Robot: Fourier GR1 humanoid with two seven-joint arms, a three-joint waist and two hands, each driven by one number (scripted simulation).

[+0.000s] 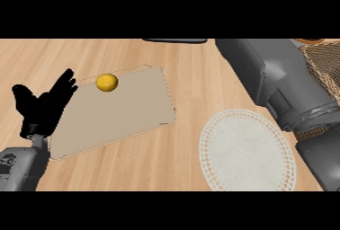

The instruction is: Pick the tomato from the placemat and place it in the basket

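The round white placemat point(247, 151) lies at the lower right with nothing on it. No tomato shows anywhere in the view. The woven basket point(324, 67) sits at the right edge, mostly hidden behind my right forearm point(279, 76), which rises across it toward the top of the view. The right hand itself is out of sight. My left hand point(41, 108) rests open at the left edge, fingers up, holding nothing.
A beige cutting board point(119, 112) lies left of centre with a small yellow fruit point(107, 82) on its far corner. A dark flat object point(176, 40) peeks in at the top edge. Wooden counter point(192, 81) surrounds everything.
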